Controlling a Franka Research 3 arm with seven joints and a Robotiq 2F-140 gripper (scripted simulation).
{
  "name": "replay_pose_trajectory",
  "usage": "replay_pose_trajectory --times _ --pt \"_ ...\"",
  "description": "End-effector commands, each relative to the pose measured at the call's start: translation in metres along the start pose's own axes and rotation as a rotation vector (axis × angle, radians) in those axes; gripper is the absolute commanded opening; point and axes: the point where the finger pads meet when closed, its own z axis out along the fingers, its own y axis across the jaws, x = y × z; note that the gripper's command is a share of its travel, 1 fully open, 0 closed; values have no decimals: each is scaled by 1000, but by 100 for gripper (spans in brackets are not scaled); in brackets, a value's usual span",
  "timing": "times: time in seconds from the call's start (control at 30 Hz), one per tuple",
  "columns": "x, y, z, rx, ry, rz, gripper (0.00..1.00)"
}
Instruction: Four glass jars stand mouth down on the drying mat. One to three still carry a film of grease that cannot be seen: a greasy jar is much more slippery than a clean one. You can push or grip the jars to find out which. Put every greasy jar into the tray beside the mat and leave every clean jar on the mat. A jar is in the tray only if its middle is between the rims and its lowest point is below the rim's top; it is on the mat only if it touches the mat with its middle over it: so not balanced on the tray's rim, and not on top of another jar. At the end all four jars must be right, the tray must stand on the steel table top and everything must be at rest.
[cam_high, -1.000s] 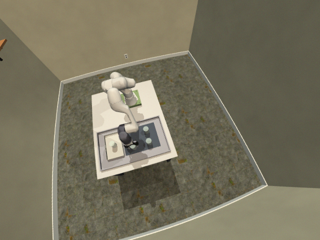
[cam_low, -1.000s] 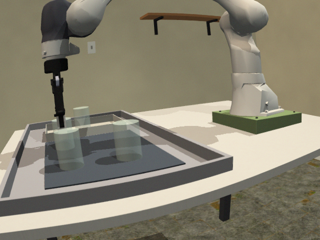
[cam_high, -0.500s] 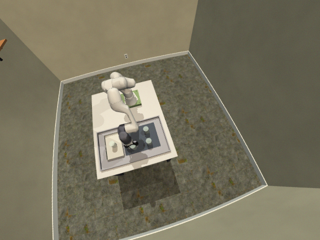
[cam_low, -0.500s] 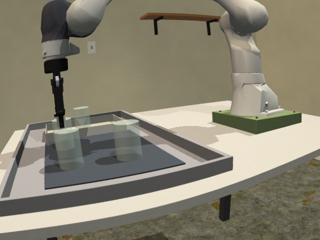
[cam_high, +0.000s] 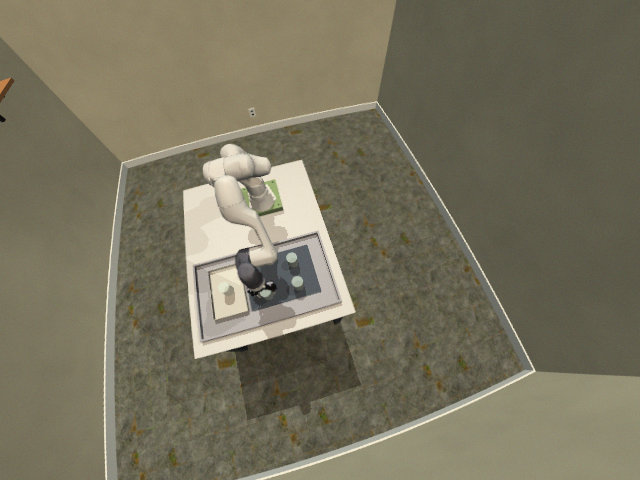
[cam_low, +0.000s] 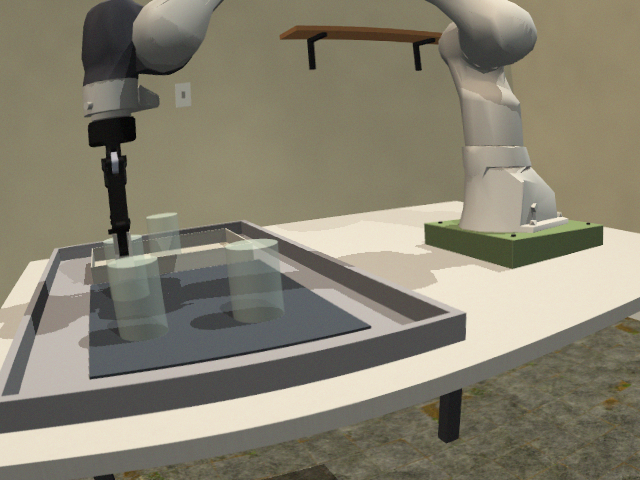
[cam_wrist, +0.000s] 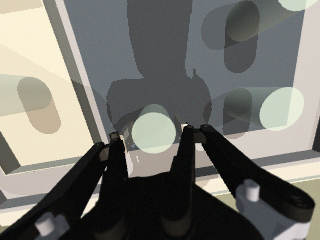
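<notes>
One pale glass jar (cam_high: 265, 293) (cam_low: 136, 244) (cam_wrist: 154, 145) stands upright at the mat's tray-side front corner. My gripper (cam_high: 262, 288) (cam_low: 122, 249) (cam_wrist: 154, 124) is part open, its fingertips on both sides of this jar near its top; the wrist view shows a gap at each side. Two more jars stand upright on the dark mat (cam_high: 312, 266) (cam_low: 310, 315) (cam_wrist: 100, 30): a front jar (cam_high: 297, 282) (cam_low: 142, 320) (cam_wrist: 281, 109) and a jar nearer the base (cam_high: 291, 258) (cam_low: 255, 281). A fourth jar (cam_high: 223, 287) (cam_low: 162, 227) stands in the cream tray (cam_high: 230, 315). Grease cannot be seen.
A grey raised rim (cam_high: 272, 321) (cam_low: 258, 382) runs around the steel top, enclosing the tray and mat. The arm's green base block (cam_high: 279, 198) (cam_low: 467, 248) stands on the white table behind it. The tray's wall lies close beside the gripped-side jar.
</notes>
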Motion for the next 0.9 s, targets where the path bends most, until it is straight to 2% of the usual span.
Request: replay_pose_trajectory --times 0.0,0.2,0.23,0.77,0.87 --pt "0 -1 1 3 0 2 51" --pt "0 -1 1 3 0 2 51" --pt "0 -1 1 3 0 2 48" --pt "0 -1 1 3 0 2 48" --pt "0 -1 1 3 0 2 45"
